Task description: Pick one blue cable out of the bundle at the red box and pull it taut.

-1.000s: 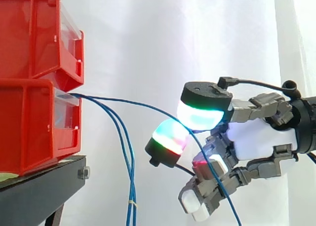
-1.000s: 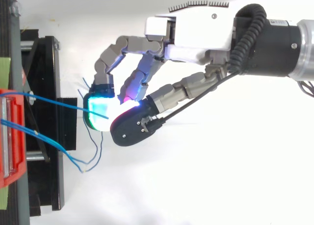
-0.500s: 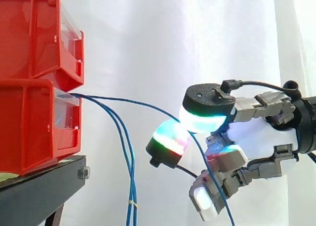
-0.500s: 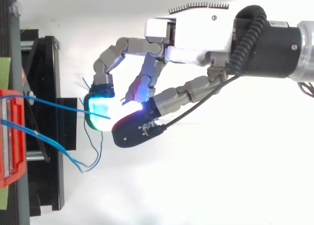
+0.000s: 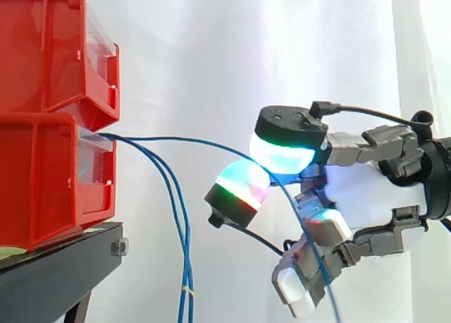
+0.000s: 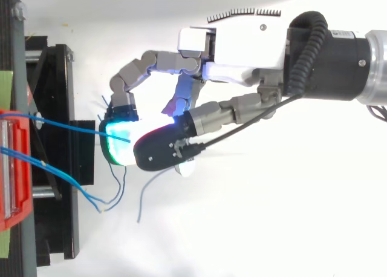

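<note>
Two red bins [image 5: 42, 182] are stacked at the left on a black stand. Thin blue cables come out of the lower bin's front. One blue cable [image 5: 204, 148] arcs slack to the right and runs between two glowing fingertips [image 5: 282, 154] of my hand [image 5: 373, 196], then drops past the lower curled fingers. From above, this cable [image 6: 72, 127] ends where the green pad and the black-backed thumb tip meet, so the hand [image 6: 236, 44] is pinching it. Two more blue cables [image 5: 180, 217] hang straight down beside the stand.
The black stand [image 5: 56, 266] juts out under the bins, with its frame [image 6: 60, 107] just left of the fingertips. A white curtain is behind everything. Loose cable ends [image 6: 112, 195] dangle between the stand and the hand.
My hand has shifted a little left toward the bins. The thumb tip has closed against the green pad over the cable. A cable tail now hangs below the hand in the top view.
</note>
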You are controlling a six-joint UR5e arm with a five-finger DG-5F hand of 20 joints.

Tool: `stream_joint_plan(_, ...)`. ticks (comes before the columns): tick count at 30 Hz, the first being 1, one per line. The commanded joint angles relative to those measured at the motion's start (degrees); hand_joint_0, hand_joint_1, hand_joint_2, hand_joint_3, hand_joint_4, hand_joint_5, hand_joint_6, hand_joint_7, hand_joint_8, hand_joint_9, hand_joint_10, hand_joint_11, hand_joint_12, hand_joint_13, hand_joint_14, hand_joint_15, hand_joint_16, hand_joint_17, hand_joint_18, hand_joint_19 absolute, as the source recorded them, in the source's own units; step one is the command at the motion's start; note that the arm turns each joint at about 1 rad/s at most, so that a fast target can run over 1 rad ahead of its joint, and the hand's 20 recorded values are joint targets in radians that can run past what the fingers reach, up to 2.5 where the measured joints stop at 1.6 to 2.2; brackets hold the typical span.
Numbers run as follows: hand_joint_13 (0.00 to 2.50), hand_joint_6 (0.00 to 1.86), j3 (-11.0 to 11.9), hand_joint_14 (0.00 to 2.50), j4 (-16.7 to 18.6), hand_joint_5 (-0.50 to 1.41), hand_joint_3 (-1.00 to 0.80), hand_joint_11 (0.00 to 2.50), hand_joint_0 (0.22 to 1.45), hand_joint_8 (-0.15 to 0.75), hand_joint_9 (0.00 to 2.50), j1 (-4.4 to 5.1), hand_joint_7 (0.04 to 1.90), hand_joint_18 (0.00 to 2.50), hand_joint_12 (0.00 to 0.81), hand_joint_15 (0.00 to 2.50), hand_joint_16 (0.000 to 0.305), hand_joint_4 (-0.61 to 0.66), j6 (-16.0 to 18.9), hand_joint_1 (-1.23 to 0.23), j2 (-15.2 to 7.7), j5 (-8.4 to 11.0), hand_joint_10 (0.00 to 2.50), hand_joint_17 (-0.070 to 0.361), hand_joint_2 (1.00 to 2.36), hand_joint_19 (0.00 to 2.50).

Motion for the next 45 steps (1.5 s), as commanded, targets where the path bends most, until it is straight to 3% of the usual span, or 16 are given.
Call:
stream_joint_plan(1,1.05,0.87,0.0,0.01,-0.09,-0.04,-0.23,0.42,0.33,0.301,1.46,0.11,1.19,0.95,0.433,0.26,0.075,-0.35,0.45,-0.26,-0.08,-0.01,0.01,0.169,2.36,0.23)
stream_joint_plan(8,1.06,0.87,0.0,0.01,-0.18,-0.04,-0.23,0.49,0.32,0.311,1.48,0.11,1.2,0.95,0.442,0.29,0.074,-0.32,0.71,-0.33,0.01,0.08,0.01,0.168,2.33,0.25)
stream_joint_plan(12,1.06,0.87,0.0,0.01,-0.18,-0.05,-0.23,0.51,0.33,0.326,1.46,0.11,1.17,0.95,0.453,0.3,0.075,-0.24,0.71,-0.45,0.01,-0.01,0.01,0.168,2.2,0.26)
stream_joint_plan(13,1.06,0.87,0.0,0.01,-0.18,-0.06,-0.2,0.53,0.37,0.335,1.45,0.11,1.15,0.95,0.455,0.3,0.075,-0.2,0.8,-0.54,-0.08,-0.01,0.01,0.168,1.89,0.25)
stream_joint_plan(14,1.06,0.87,0.0,0.01,-0.18,-0.06,-0.21,0.54,0.39,0.347,1.43,0.02,1.1,0.94,0.458,0.31,0.075,-0.18,0.71,-0.59,0.01,-0.01,0.01,0.169,1.72,0.25)
stream_joint_plan(15,1.04,0.87,0.0,0.01,-0.18,-0.06,-0.18,0.56,0.45,0.345,1.42,0.11,1.07,0.92,0.451,0.31,0.074,-0.15,0.53,-0.65,0.01,-0.01,0.01,0.166,1.38,0.26)
stream_joint_plan(16,1.03,0.86,0.0,0.01,-0.18,-0.06,-0.18,0.57,0.5,0.348,1.42,0.11,1.05,0.9,0.45,0.32,0.072,-0.13,0.53,-0.67,-0.08,-0.01,0.01,0.162,1.13,0.27)
stream_joint_plan(17,1.02,0.87,0.0,0.01,-0.18,-0.06,-0.18,0.56,0.53,0.355,1.41,0.11,1.04,0.89,0.447,0.31,0.071,-0.12,0.53,-0.66,-0.08,-0.01,0.01,0.159,1.0,0.28)
stream_joint_plan(20,0.94,0.85,0.0,0.01,-0.09,-0.08,-0.38,0.61,0.5,0.323,1.34,0.02,1.07,0.75,0.393,0.35,0.057,-0.1,0.53,-0.58,0.01,-0.01,0.01,0.129,1.01,0.35)
stream_joint_plan(23,0.93,0.84,0.0,0.01,0.0,-0.08,-0.49,0.63,0.48,0.35,1.32,0.02,1.06,0.74,0.398,0.36,0.058,-0.08,0.45,-0.52,0.01,-0.01,0.01,0.13,1.0,0.36)
stream_joint_plan(28,0.93,0.84,0.0,0.01,0.0,-0.08,-0.5,0.69,0.41,0.407,1.32,0.11,1.03,0.77,0.437,0.34,0.066,-0.02,0.45,-0.46,0.01,-0.01,0.01,0.149,1.0,0.35)
stream_joint_plan(35,0.92,0.86,0.0,0.01,0.0,-0.09,-0.5,0.77,0.36,0.431,1.29,0.11,1.0,0.79,0.462,0.37,0.072,0.02,0.36,-0.58,0.01,-0.01,0.01,0.162,1.0,0.35)
stream_joint_plan(40,0.84,0.89,0.0,0.01,0.0,-0.12,-0.5,0.87,0.49,0.366,1.21,0.11,1.01,0.65,0.389,0.4,0.057,-0.02,0.36,-0.75,0.01,-0.01,0.01,0.128,1.0,0.39)
stream_joint_plan(45,0.81,0.91,0.0,0.01,0.0,-0.12,-0.4,0.91,0.58,0.337,1.18,0.02,1.01,0.61,0.365,0.41,0.052,-0.05,0.36,-0.77,0.01,-0.01,0.01,0.116,1.01,0.39)
